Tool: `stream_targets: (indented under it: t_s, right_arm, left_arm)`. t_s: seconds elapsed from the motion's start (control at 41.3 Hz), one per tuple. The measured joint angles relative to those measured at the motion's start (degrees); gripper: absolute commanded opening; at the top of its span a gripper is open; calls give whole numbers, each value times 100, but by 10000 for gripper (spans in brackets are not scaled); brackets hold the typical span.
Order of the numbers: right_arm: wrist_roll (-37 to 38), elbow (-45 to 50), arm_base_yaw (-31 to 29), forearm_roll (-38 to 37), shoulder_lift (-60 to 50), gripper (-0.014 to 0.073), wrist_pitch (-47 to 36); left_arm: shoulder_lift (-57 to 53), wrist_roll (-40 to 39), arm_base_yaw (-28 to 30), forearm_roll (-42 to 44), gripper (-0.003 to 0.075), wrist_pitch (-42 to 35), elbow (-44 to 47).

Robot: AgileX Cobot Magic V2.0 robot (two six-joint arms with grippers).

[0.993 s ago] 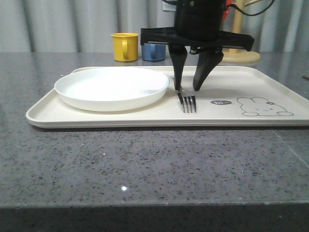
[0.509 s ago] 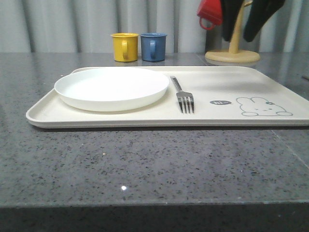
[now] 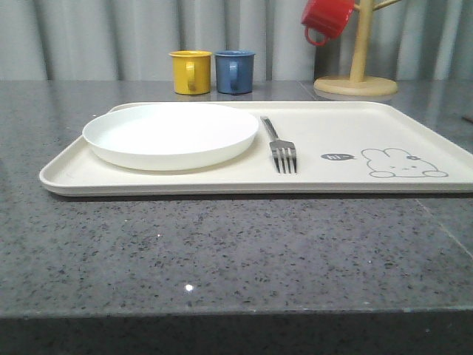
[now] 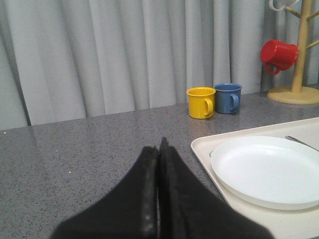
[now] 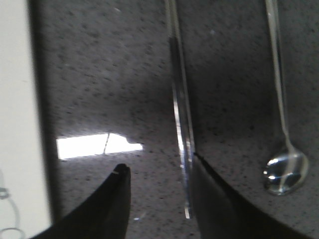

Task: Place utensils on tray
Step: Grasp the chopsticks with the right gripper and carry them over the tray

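Front view: the arm that stood over the fork point(image 3: 284, 150) has left the frame; the fork lies released on the tray point(image 3: 414, 126), centre, beside the plate point(image 3: 170, 133).

Left wrist view: left gripper point(image 4: 158, 149), lower centre, is closed and empty.

Right wrist view: right gripper point(image 5: 159, 172) is open beside the chopsticks point(image 5: 180, 119); spoon point(image 5: 285, 172) at lower right, tray edge at far left, bare countertop between.

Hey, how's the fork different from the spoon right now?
The fork lies on the cream tray, beside the white plate; the spoon lies on the bare grey countertop, off the tray. The fork ends in flat tines, the spoon in a rounded bowl. The right hand hangs open near the spoon, not the fork. Both are silver metal.
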Motion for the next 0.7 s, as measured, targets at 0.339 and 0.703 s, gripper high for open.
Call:
stream_targets:
  t_s: [0.339, 0.703]
  right_arm:
    - [-403, 322, -212, 52, 383, 326, -233]
    - [-438, 335, -212, 61, 738, 326, -348]
  left_arm:
    - [0, 0, 0, 0, -19, 0, 0]
    - [0, 0, 0, 0, -19, 0, 0]
